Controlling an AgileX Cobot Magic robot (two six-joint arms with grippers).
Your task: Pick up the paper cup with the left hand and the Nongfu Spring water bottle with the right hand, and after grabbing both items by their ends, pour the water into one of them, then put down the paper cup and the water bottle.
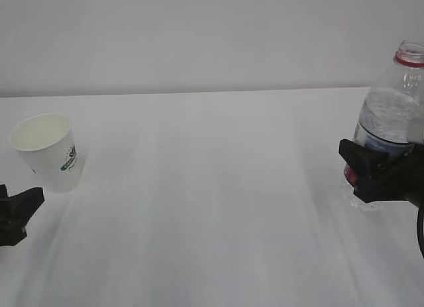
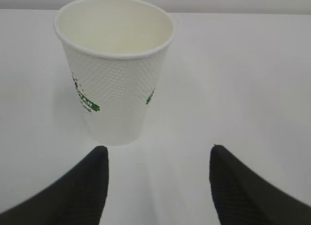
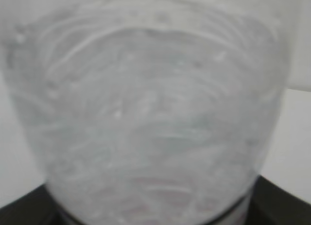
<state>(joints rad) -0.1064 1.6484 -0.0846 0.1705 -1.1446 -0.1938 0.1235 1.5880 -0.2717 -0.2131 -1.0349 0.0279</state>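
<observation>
The white dotted paper cup (image 1: 50,151) with a green logo stands upright and empty at the table's left. My left gripper (image 1: 16,211) sits low just in front of it, open, with only bare table between its fingers (image 2: 92,186); the cup (image 2: 114,69) is just beyond the tips and apart from them. At the far right the clear Nongfu Spring water bottle (image 1: 391,115) stands upright, uncapped, with a red neck ring. My right gripper (image 1: 371,171) is shut on its lower body at the label. The bottle (image 3: 150,103) fills the right wrist view, with dark fingers (image 3: 282,198) at either side. The water level is unclear.
The white table (image 1: 212,207) spreads wide between cup and bottle, ending at a pale wall (image 1: 199,35) behind. Nothing else shows on it.
</observation>
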